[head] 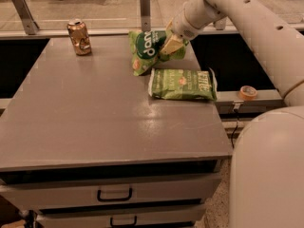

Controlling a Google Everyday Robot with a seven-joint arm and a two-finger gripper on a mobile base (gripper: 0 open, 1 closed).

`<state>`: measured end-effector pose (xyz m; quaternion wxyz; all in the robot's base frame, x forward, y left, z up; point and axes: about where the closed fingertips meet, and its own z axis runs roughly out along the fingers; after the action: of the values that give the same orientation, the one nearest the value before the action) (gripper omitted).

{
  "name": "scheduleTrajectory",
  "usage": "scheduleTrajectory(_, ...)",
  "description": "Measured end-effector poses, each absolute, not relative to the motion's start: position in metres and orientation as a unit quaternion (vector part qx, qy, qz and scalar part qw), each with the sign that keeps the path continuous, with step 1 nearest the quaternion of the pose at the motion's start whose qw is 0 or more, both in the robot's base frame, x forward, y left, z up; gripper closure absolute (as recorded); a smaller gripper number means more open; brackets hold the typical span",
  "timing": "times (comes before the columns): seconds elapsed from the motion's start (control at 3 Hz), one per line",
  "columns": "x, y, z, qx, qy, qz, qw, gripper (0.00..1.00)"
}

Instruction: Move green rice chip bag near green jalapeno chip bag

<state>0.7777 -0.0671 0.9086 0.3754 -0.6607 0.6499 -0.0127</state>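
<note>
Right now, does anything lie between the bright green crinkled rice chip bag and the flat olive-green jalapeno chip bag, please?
Nothing visible does. The gripper is letting go of the bright green rice chip bag just behind the flat olive-green jalapeno chip bag; the copper can stands far left.

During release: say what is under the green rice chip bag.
Grey table lies beneath the green rice chip bag, which the gripper is letting go of at its upper edge; the green jalapeno chip bag is just in front, not under. Contact with the table is hidden.
</note>
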Motion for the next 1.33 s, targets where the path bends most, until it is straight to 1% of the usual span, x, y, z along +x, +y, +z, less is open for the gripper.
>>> scheduleTrajectory(0.33,0.777,-0.075,0.902,-0.664,0.651,-0.009,0.366,0.16)
scheduleTrajectory(0.67,0.777,-0.071,0.906,-0.671,0.643,-0.008,0.37,0.0)
scheduleTrajectory(1.0,0.776,-0.054,0.925,-0.682,0.618,-0.012,0.391,0.0)
scheduleTrajectory(1.33,0.765,-0.048,0.96,-0.675,0.606,-0.03,0.421,0.0)
